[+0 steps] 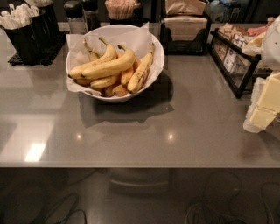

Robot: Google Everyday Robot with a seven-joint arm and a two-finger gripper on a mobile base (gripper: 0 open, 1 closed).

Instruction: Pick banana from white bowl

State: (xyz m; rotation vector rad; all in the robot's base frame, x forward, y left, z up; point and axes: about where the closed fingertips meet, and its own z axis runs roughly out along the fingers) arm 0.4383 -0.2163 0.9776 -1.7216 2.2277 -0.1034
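Grey bench [131, 135] carries the white bowl [156, 65] at rear left; the banana [109, 66] tops its pile, long axis running left to right. The hand [264, 107] hangs at the far right, well apart from it; whether it is apart or together, I cannot tell.

The grey counter [144, 131] shows small glints of light. At its back left, black holders [26, 37] packed with white plastic cutlery [17, 17] stand on a dark mat. Beside them are two dark-capped shakers [75, 15], then a cup of wooden stirrers [120, 8]. A black napkin dispenser [183, 28] sits at the back centre, and a black wire rack [234, 59] of small packets stands to the right. In the fruit pile, a brown-speckled banana [141, 74] leans at the right, with short orange-yellow bananas [117, 90] low down. The gripper [265, 107] hangs at the right edge. Cables [210, 205] lie on the floor below.
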